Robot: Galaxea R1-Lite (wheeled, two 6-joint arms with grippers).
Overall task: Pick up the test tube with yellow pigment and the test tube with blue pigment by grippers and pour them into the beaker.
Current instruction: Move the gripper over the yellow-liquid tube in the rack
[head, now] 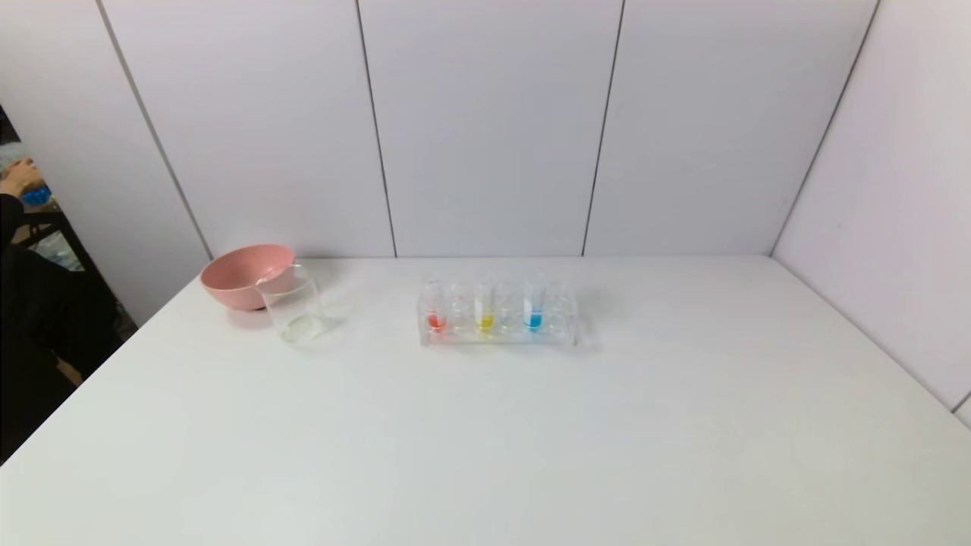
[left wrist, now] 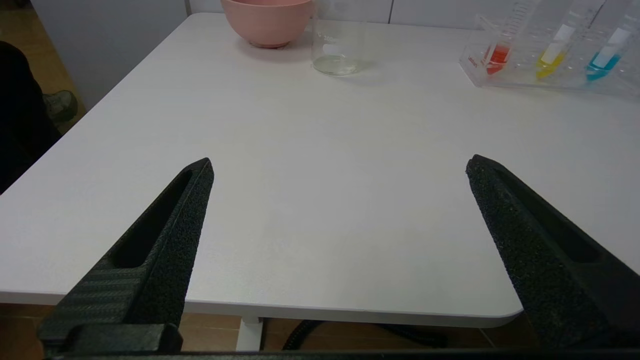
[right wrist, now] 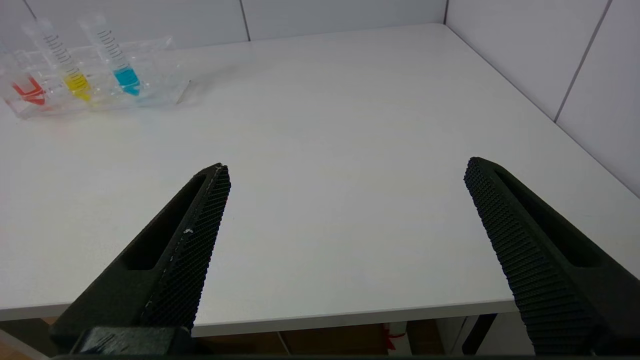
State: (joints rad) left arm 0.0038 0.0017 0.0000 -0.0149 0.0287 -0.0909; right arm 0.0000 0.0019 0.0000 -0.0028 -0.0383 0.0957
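Note:
The test tube with yellow pigment and the test tube with blue pigment stand upright in a clear rack at the table's middle back. The yellow tube and the blue tube also show in both wrist views. The clear beaker stands to the rack's left. My left gripper hangs open at the table's near left edge with nothing between its fingers. My right gripper hangs open at the near right edge, likewise empty. Neither arm shows in the head view.
A pink bowl sits just behind the beaker, touching or nearly so. A tube with red pigment stands at the rack's left end. White walls close the table's back and right. A person's arm shows at far left.

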